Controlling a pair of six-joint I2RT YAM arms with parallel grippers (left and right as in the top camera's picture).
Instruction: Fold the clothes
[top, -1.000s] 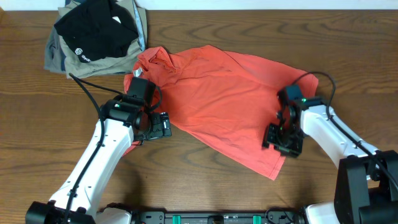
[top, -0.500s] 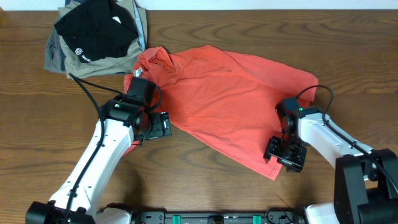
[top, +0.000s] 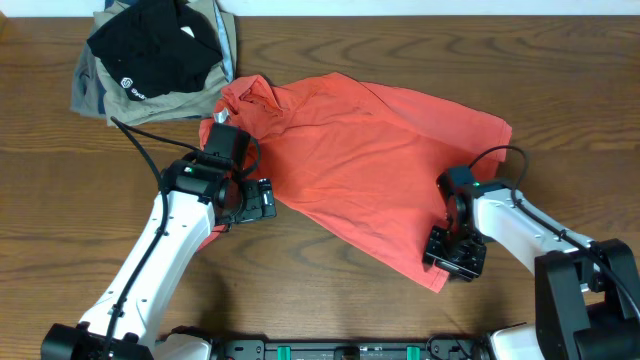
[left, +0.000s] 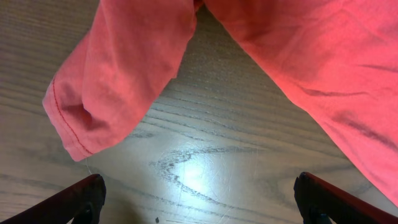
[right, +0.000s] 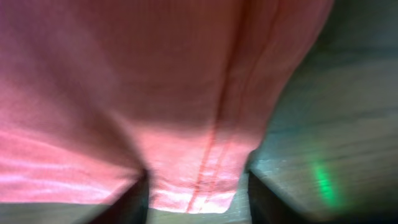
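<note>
Overhead: a red-orange cotton T-shirt (top: 370, 160) lies in the middle of the brown wooden surface (top: 330, 300). It is spread out on a slant and rumpled, with the collar end bunched toward the far left and the hem end toward the near right. No print shows on the upper side. A black folded garment (top: 155, 50) sits on a khaki-grey folded garment (top: 100, 95) at the far left corner, just beside the collar end.

Left end effector (top: 262, 200): at the T-shirt's left edge, held up over the wood. Left wrist view shows its jaws spread wide and nothing between them. A short sleeve (left: 118, 81) hangs slack just ahead and the body of the cloth is off to the other side.

Right end effector (top: 455, 258): at the near right corner of the T-shirt. Right wrist view is blurred, but the stitched bottom hem (right: 205, 155) runs down between the two dark fingers (right: 134, 199). The jaws stand fairly narrow around it. We cannot tell whether they actually pinch the cloth.

Progress, as we judge it: early. No fold is made, no edges meet, and both sleeves and the hem are loose. The step in hand looks like taking the hem corner. Left to do: secure a second hold on the left side, flatten the cloth, fold the sleeves in and bring the hem up.
</note>
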